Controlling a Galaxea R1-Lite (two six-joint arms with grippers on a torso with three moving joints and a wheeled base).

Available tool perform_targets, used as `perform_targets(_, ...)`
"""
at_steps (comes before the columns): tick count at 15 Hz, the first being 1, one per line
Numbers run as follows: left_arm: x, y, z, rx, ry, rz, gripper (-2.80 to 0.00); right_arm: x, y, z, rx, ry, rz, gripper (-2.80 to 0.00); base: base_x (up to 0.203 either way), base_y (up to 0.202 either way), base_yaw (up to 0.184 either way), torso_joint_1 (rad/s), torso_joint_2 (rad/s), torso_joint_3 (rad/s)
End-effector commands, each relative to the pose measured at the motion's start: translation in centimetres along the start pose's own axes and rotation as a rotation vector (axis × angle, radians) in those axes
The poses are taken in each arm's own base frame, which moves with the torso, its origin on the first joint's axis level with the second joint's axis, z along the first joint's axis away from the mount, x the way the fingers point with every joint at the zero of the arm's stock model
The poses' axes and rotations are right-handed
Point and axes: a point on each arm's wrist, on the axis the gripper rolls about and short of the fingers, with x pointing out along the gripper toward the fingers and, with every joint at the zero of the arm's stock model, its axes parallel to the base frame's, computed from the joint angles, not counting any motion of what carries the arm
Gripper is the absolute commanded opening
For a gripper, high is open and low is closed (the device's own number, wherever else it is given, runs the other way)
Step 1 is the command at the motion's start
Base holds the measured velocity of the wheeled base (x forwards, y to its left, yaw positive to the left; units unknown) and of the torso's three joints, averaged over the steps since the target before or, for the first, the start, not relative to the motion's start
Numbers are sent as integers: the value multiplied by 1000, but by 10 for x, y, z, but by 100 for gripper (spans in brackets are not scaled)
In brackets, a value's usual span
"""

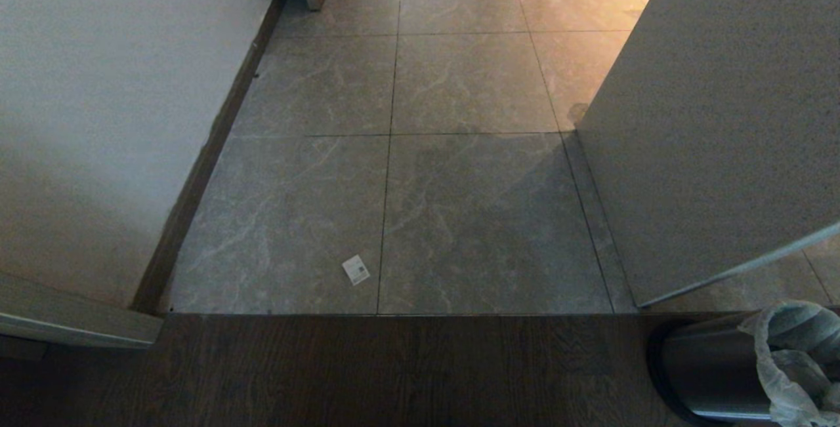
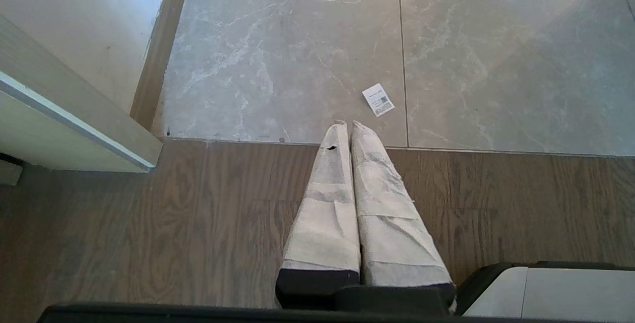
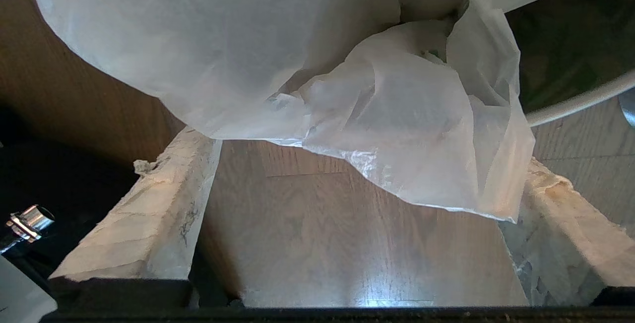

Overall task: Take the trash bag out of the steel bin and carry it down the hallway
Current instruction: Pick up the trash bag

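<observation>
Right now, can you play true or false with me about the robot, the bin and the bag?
1. The trash bag sits in the steel bin. True.
2. The right gripper is squeezed shut. False: its fingers stand wide apart, with the bag's plastic hanging just ahead of them.
3. The left gripper is holding the bag. False: it is shut on nothing, over the wooden floor.
4. A small white label lies on the tiled floor. True.
5. The bin stands on the tiles. False: it stands on the wood.
</observation>
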Motion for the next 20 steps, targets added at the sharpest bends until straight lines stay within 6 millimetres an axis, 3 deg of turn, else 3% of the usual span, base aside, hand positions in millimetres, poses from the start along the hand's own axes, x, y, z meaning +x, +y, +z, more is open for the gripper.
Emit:
perform_targets(1,0,0,0,1,0,0,-280,1,-1,0,-18,-8,-3,-280,0,0,0,0,0,0)
perform_targets(8,0,0,0,1,0,0,-280,-3,1,2,-27,-9,-13,-280,0,0,0,0,0,0)
perform_targets(12,0,0,0,0,0,0,-280,-19,6,11,-45,-23,-45,-280,0,0,0,0,0,0)
perform_targets(15,0,0,0,1,0,0,-280,-44,12,19,-46,-35,-84,-280,0,0,0,0,0,0)
perform_targets(20,0,0,0,-1,0,0,-280,-107,37,43,-55,-22,-101,-280,0,0,0,0,0,0)
